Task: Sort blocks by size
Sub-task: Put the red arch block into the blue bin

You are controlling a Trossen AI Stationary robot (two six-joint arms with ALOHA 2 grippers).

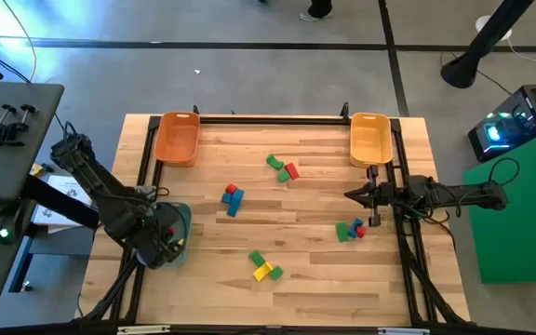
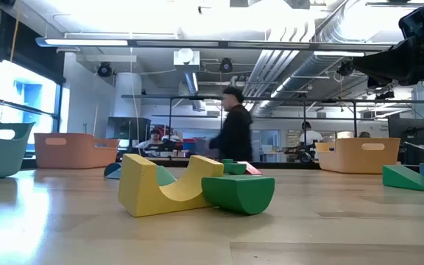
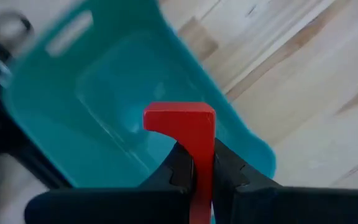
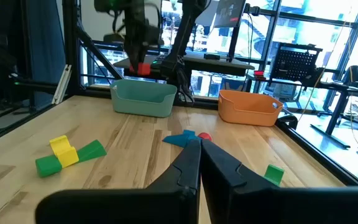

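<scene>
Left gripper is pinching a red block above the teal tray, which is showing no blocks inside yet. Right gripper is waiting pressed together. Remaining blocks are lying scattered, awaiting sorting.

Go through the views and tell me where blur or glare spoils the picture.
Left wrist view: the teal tray is soft and smeared, the red block sharper. Low view: the walking person is motion-blurred, and ceiling lights glare. High view: pale sheen on the floor. Right wrist view: bright windows, otherwise clear.
</scene>
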